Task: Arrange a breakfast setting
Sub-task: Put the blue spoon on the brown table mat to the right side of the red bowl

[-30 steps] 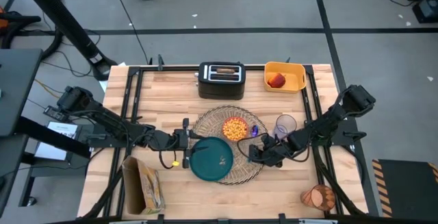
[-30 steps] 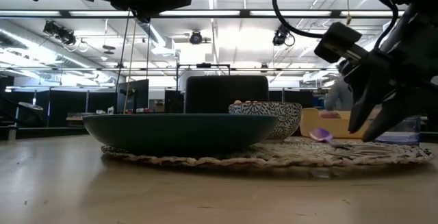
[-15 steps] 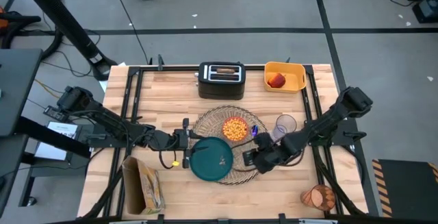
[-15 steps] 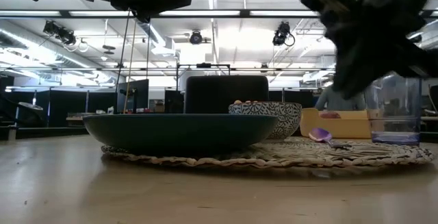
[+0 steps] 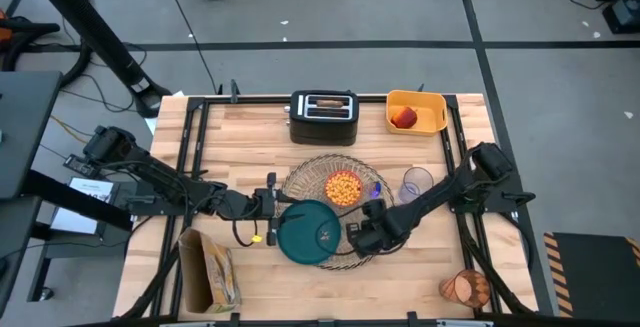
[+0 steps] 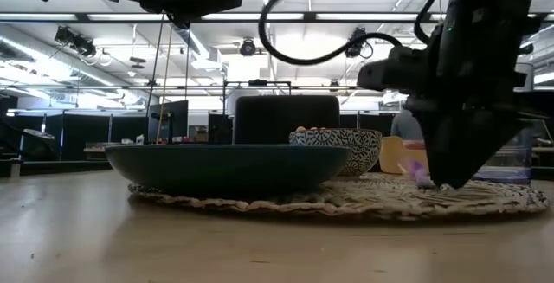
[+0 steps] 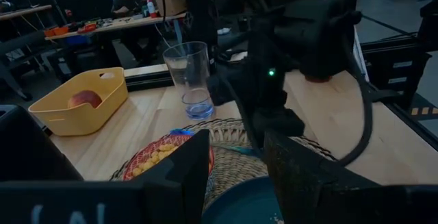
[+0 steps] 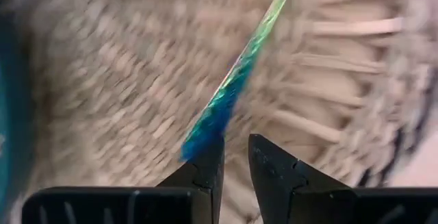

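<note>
A round straw placemat (image 5: 305,174) carries a dark teal plate (image 5: 308,233) and a small cereal bowl (image 5: 344,187). A blue spoon (image 5: 375,189) lies on the mat to the right of the bowl. My right gripper (image 5: 358,235) points almost straight down over the mat, right of the plate, part open at the end of the spoon's handle (image 8: 239,73). My left gripper (image 5: 270,207) waits open at the plate's left edge, nothing between its fingers (image 7: 301,176). A clear tumbler (image 5: 417,181) stands on the table just right of the mat. The red fruit (image 5: 404,118) lies in the yellow bin. My right gripper has the end of the spoon's handle (image 8: 205,131) at its fingertips, coming from above and pointing steeply down. The handle runs away from the fingers across the weave; the spoon's bowl (image 6: 418,172) stays low by the mat. Blur hides how the pads meet the handle.
A black toaster (image 5: 323,115) with a slice in its slot and a yellow bin (image 5: 415,112) stand at the far edge. A bread bag (image 5: 208,272) lies near left, a brown round object (image 5: 465,287) near right. Bare table lies along the near edge.
My right gripper has gone toward the table's left and near edge across the mat, closer to the plate, and has tipped from a slant to pointing almost straight down. The spoon's bowl has stayed beside the cereal bowl.
</note>
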Motion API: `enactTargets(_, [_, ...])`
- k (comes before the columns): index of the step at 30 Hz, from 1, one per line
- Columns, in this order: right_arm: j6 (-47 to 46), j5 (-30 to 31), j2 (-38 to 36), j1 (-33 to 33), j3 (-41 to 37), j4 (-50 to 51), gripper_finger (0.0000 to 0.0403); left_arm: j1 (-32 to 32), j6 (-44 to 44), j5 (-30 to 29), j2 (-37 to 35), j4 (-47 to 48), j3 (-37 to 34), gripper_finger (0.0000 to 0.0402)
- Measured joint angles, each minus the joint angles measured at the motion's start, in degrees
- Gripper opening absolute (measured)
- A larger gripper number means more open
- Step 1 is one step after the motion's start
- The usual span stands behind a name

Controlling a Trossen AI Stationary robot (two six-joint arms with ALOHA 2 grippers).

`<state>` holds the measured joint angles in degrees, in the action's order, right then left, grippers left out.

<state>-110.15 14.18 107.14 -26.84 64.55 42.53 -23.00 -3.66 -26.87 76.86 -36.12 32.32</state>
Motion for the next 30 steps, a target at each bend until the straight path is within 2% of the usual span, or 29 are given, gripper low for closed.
enactTargets(8, [0.45,4.76,-3.26,0.19,0.00,-1.26,0.0081,0.01,0.00,0.00,0.00,0.90,0.00,0.0149])
enactTargets(13, [-2.59,9.54,-2.91,1.23,0.04,-1.20,0.0103,-0.01,0.00,0.00,-0.01,0.94,0.00,0.0149])
enactTargets(19, [-2.26,6.77,0.55,3.18,0.00,-0.90,0.0122,-0.01,0.00,0.00,-0.01,0.96,0.00,0.0149])
enactTargets(24, [-0.41,6.21,0.57,3.33,0.00,-0.06,0.0122,0.01,0.00,0.00,-0.02,1.36,0.00,0.0149])
enactTargets(30, [1.78,2.42,0.51,3.32,0.02,1.05,0.0116,0.01,0.02,0.02,-0.02,1.31,0.02,0.0148])
